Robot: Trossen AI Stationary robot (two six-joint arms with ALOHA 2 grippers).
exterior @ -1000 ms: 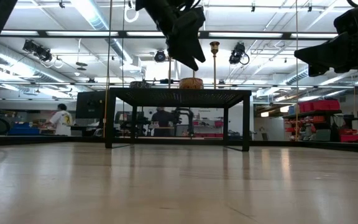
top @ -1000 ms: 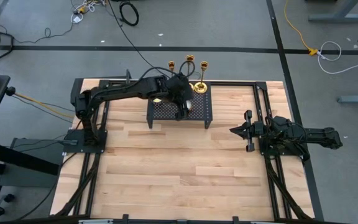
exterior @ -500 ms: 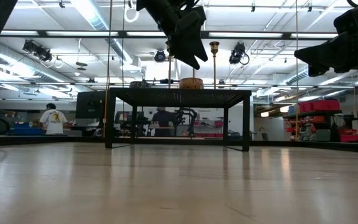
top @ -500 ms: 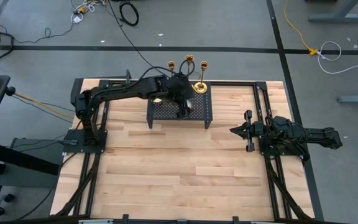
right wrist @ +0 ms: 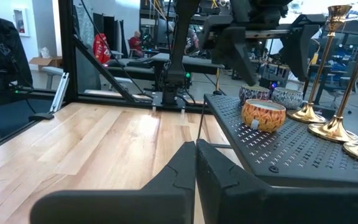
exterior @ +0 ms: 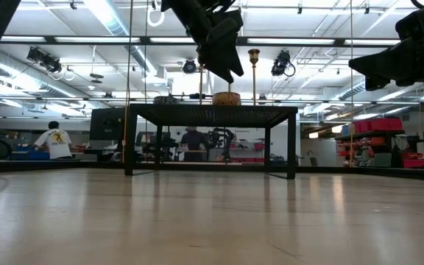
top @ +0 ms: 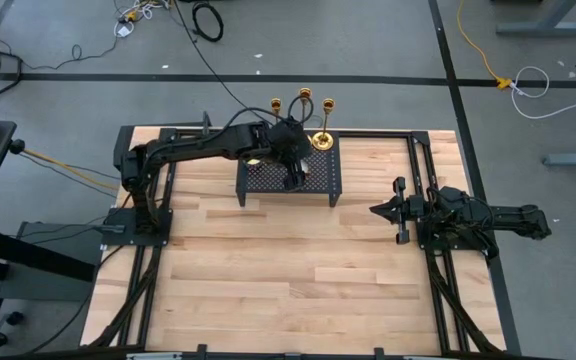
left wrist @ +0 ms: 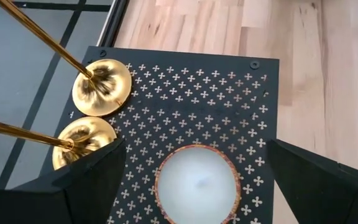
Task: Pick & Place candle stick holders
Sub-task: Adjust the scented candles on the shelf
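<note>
Hovering above the black mesh rack (top: 288,180), the left pincer (top: 294,172) hangs with its fingers (left wrist: 79,186) spread wide apart, gripping nothing. Directly beneath it on the rack sits a round candle tin (left wrist: 197,185) with a pale wax top; from the right wrist view this tin (right wrist: 263,114) shows an orange patterned wall, with a second small tin (right wrist: 287,97) just behind it.

Past the candle tin, along the rack's far edge, stand the three brass candle stick holders (top: 303,100). Two flared round bases (left wrist: 101,87) rest on the mesh just beside each other, with thin stems (left wrist: 39,37) rising from them at a slant in the left wrist picture. In the right wrist view all three holders (right wrist: 328,62) stand upright in a row on the rack, near the tins.

Well away from the rack, over the right side of the tabletop (top: 298,270), the right pincer (top: 393,210) waits with its fingers (right wrist: 179,174) pressed together, empty.

Beyond the rack, people (exterior: 52,140) show in the room.
</note>
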